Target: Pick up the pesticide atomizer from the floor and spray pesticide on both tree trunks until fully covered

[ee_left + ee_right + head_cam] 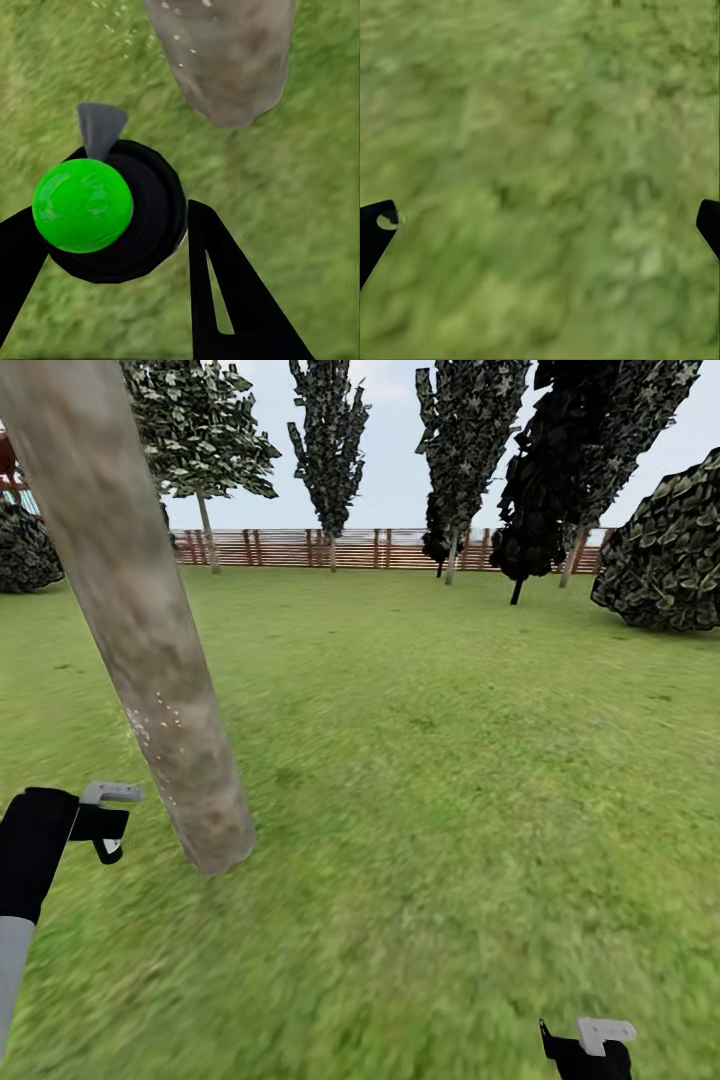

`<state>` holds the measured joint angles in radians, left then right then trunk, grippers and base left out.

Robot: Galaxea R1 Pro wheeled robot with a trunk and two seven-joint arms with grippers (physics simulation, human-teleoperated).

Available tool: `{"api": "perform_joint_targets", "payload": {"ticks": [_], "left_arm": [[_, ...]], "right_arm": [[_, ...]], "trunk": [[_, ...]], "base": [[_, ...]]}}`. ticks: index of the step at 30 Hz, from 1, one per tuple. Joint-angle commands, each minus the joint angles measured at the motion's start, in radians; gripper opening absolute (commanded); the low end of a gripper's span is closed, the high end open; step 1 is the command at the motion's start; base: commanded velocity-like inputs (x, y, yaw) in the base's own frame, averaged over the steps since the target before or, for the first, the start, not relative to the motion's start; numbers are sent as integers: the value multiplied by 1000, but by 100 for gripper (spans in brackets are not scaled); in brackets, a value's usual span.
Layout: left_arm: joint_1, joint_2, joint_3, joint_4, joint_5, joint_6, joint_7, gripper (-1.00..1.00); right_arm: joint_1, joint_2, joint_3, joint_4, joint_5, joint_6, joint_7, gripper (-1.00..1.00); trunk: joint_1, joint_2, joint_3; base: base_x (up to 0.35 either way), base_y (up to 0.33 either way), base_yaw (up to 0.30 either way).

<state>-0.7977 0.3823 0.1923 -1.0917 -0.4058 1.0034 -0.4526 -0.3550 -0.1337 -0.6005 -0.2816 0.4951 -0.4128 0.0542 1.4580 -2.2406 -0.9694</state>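
A thick pale grey-brown tree trunk (150, 650) leans across the left of the head view, and its base (229, 67) appears in the left wrist view. Whitish pesticide specks (155, 720) dot the lower bark and also show as specks (180, 37) on bark and grass. Just left of the trunk's base, my left gripper (103, 825) is shut on the pesticide atomizer (112, 217). The atomizer is a black round bottle with a green ball on top and a grey nozzle pointing toward the trunk. My right gripper (592, 1048) hangs low at the right, open (544, 225) over bare grass.
The lawn (430, 760) stretches back to a brown slat fence (350, 548). Another leafy tree with a pale trunk (208, 535) stands by the fence. Dark conifers (545, 480) and a dark shrub (670, 550) stand at the back right, another shrub (25, 550) at far left.
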Motion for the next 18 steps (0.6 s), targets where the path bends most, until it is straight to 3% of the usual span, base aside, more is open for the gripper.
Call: {"api": "perform_joint_targets", "payload": {"ticks": [1,6,16,18], "left_arm": [[-1,0,1,0,-10,3,-11,-100],[-1,-2,1,1,-10,3,-11,-100],[-1,0,7,2,-14,3,-8,-100],[-1,1,55,1,-14,2,-8,-100]], "right_arm": [[-1,0,-8,1,5,-4,6,100],[-1,0,-8,1,5,-4,6,100],[-1,0,-8,1,5,-4,6,100],[-1,0,-8,1,5,-4,6,100]], "trunk": [[0,0,-1],[0,0,-1],[0,0,-1],[0,0,-1]], "base": [[202,-227,68],[126,-246,12],[-7,-272,8],[188,-219,215]]}}
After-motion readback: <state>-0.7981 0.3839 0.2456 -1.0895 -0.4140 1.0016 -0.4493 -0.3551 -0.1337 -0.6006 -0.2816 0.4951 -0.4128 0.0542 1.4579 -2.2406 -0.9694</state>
